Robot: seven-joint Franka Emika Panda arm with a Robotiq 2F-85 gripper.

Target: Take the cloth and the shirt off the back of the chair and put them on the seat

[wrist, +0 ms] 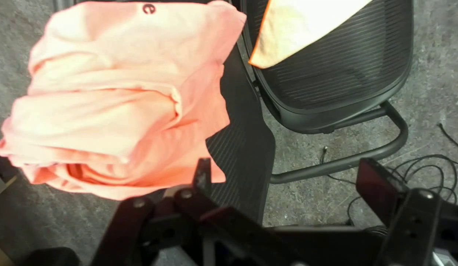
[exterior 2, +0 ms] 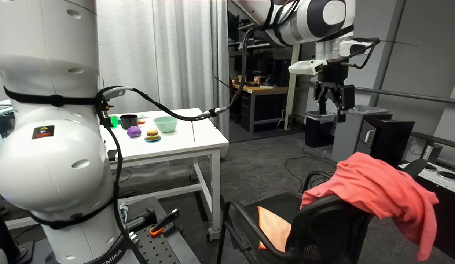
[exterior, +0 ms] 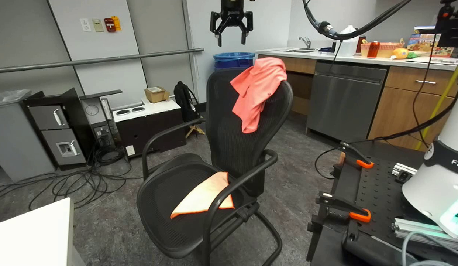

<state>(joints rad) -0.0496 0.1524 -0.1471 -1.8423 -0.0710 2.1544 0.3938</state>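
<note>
The coral shirt (exterior: pixel 260 88) hangs bunched over the top of the chair's back (exterior: pixel 223 107). It also shows in an exterior view (exterior 2: pixel 381 187) and at the left of the wrist view (wrist: pixel 114 96). The cloth (exterior: pixel 205 194), pale orange with a bright orange edge, lies on the black seat (exterior: pixel 166 195). It also shows in an exterior view (exterior 2: pixel 275 229) and at the top of the wrist view (wrist: pixel 306 26). My gripper (exterior: pixel 231 40) is open and empty, above the chair and apart from both. Its spread fingers also show in an exterior view (exterior 2: pixel 331 113) and the wrist view (wrist: pixel 286 170).
The chair's armrests (exterior: pixel 247 173) rise beside the seat. A counter (exterior: pixel 384 61) with a sink and several items stands behind. A white table corner (exterior: pixel 33 232) is near the front. A toy stove (exterior: pixel 151 112) and loose cables (exterior: pixel 92 184) are on the floor.
</note>
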